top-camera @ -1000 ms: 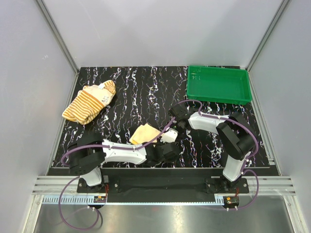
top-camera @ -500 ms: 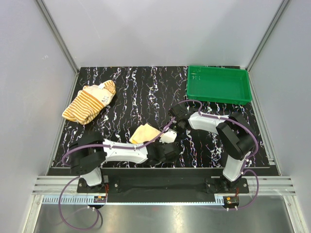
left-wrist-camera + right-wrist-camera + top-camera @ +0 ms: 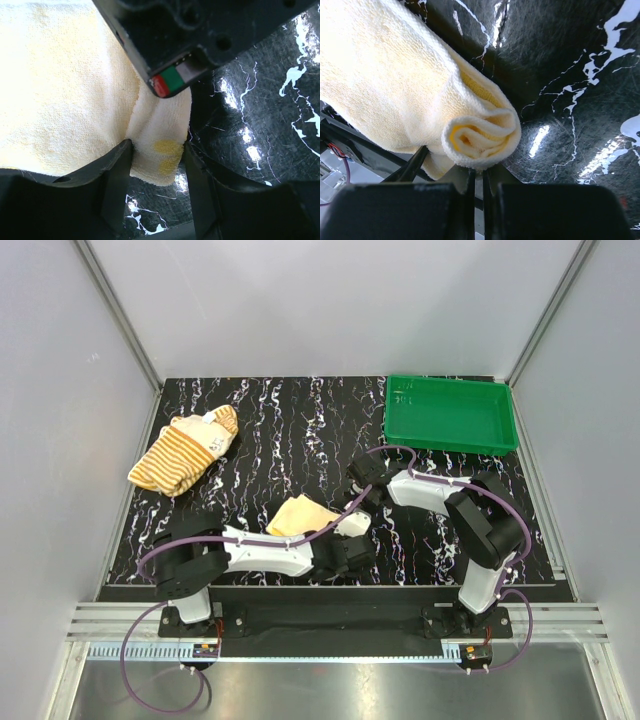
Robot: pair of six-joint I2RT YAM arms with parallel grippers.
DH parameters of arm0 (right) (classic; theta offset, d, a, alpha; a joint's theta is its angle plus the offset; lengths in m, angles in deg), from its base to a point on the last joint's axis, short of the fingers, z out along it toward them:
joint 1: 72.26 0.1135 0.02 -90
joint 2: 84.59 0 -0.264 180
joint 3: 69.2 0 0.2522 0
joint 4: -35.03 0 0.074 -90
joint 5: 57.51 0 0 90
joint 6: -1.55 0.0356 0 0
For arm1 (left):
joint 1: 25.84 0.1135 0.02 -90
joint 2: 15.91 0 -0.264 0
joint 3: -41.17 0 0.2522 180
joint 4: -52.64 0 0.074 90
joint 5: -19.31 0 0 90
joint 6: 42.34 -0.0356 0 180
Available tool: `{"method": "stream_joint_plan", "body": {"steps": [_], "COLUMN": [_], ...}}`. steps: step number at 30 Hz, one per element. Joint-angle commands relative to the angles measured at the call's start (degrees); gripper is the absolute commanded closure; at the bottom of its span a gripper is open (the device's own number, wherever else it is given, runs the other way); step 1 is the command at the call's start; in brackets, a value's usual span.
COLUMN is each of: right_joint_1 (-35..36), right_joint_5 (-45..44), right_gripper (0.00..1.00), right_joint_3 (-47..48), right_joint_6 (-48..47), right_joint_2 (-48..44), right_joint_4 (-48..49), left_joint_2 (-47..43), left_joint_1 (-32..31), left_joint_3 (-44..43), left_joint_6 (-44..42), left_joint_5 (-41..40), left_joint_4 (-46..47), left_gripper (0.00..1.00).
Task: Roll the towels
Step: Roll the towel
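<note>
The plain yellow towel (image 3: 297, 515) lies at the near middle of the table, its right end rolled up. My left gripper (image 3: 345, 543) is closing on a pale corner fold of it; the left wrist view shows that fold (image 3: 161, 155) between the two jaws of the left gripper (image 3: 157, 156). My right gripper (image 3: 362, 497) comes from the right. In the right wrist view the jaws of the right gripper (image 3: 477, 172) stand almost together at the rolled end of the towel (image 3: 480, 137). The striped towel (image 3: 185, 453) lies crumpled at the far left, apart from both grippers.
A green plastic tray (image 3: 452, 449) stands at the far right of the black marbled table (image 3: 300, 420). Grey walls close in both sides and the back. The two arms lie low along the near edge.
The left gripper has shifted a little to the right with the towel corner in it. The right gripper has stayed in place. The towel's pale end now lies flatter.
</note>
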Motion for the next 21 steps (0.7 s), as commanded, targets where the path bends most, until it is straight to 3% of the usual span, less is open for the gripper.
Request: {"method": "stream_joint_plan", "body": {"steps": [1,4,5,8,12,15,21], "right_joint_1": [-1.2,-1.4,-1.5,-1.8,-2.4,-3.1,-7.0], "right_joint_5": [-4.6,-4.7,-4.8,-5.4,-5.6,-6.0,-7.4], "right_gripper": [0.98,0.96,0.96,0.94,0.91,0.84,0.58], "right_joint_3": [0.8,1.4,1.4,1.4,1.1,1.1,2.2], "right_joint_6": [-2.4,-2.8,-2.8,-3.0,-3.4,-3.6,-5.7], "right_joint_2": [1.1,1.1,0.9,0.6,-0.1,-1.0,-5.0], "right_joint_4": [-3.6,-4.2,-4.5,-5.2,-5.6,-6.3,-9.9], "left_joint_2": [3.9,4.9,5.4,6.5,8.1,8.7,8.2], "left_joint_1": [-0.5,-0.6,-0.7,-0.6,-0.6,-0.7,-0.7], "left_joint_3": [1.3,1.5,1.6,1.6,1.1,0.6,-1.0], "left_joint_6": [1.0,0.8,0.8,0.9,0.4,-0.5,-1.7], "left_joint_5": [5.5,6.3,6.3,6.4,7.1,7.8,8.7], "left_joint_4": [-5.8,-5.5,-5.5,-5.5,-5.3,-5.0,-5.9], "left_gripper": [0.51,0.58,0.66,0.80,0.85,0.91,0.94]}}
